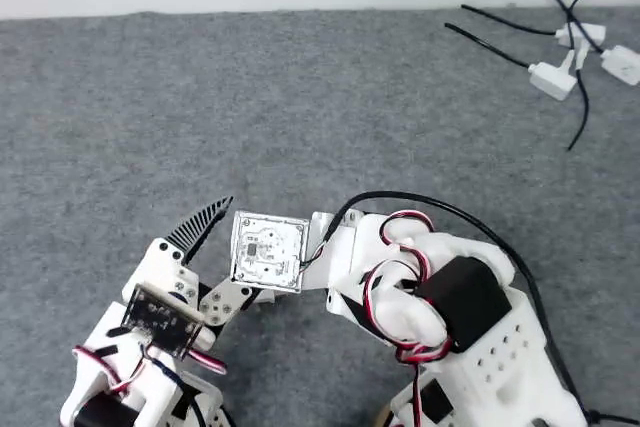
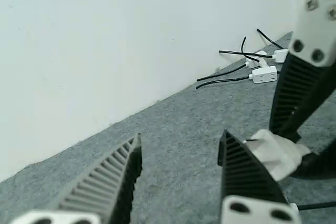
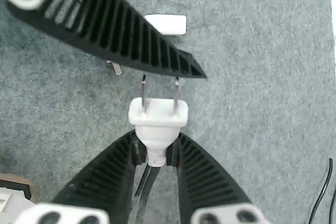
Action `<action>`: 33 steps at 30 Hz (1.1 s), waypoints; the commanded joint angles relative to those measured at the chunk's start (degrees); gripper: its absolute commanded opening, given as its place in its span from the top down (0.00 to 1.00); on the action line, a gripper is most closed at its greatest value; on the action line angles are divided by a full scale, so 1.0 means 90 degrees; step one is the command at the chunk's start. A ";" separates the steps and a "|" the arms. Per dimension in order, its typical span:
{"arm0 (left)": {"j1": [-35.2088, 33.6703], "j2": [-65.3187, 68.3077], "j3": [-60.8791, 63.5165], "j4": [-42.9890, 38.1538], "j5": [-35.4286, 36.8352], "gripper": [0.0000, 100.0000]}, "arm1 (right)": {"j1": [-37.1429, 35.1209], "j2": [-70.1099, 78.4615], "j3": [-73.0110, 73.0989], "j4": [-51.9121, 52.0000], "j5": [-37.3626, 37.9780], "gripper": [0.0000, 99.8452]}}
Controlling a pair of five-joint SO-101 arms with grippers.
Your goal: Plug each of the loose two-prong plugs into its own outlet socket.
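Two flat metal prongs stick out of the white moulded plug (image 3: 157,121). The right hand (image 3: 157,149) grips it by its narrow neck, black ribbed fingers (image 3: 113,179) clamped tight on it over the grey, felt-like worktop (image 1: 150,107). Close beside it, the left hand (image 2: 181,148) has its tapered, ridged fingers (image 2: 113,182) spread well apart and holds nothing. Far across the worktop, white boxy outlet sockets (image 1: 552,79) lie among thin black cords (image 1: 490,47). The high view shows them from above, while the left wrist view sets them at the foot of a pale, smooth wall (image 2: 79,51).
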 commanded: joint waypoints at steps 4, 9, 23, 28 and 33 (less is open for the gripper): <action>0.0039 -0.0088 -0.0777 0.0186 -0.0059 0.76 | -0.0034 0.0044 -0.0313 -0.0005 -0.0029 0.99; 0.0039 -0.0088 -0.1011 0.0342 -0.0059 0.76 | -0.0034 0.0044 -0.0313 -0.0024 -0.0029 0.99; 0.0694 -0.0068 -0.0855 0.0488 -0.0098 0.76 | -0.0063 0.0054 -0.0322 -0.0190 -0.0068 0.99; 0.0694 -0.0078 -0.0337 0.0479 -0.0098 0.76 | -0.0112 -0.0024 -0.0352 -0.0024 -0.0068 0.99; 0.0703 -0.0088 0.0249 0.0322 -0.0078 0.76 | -0.0405 -0.0034 -0.0361 0.0132 -0.0215 0.99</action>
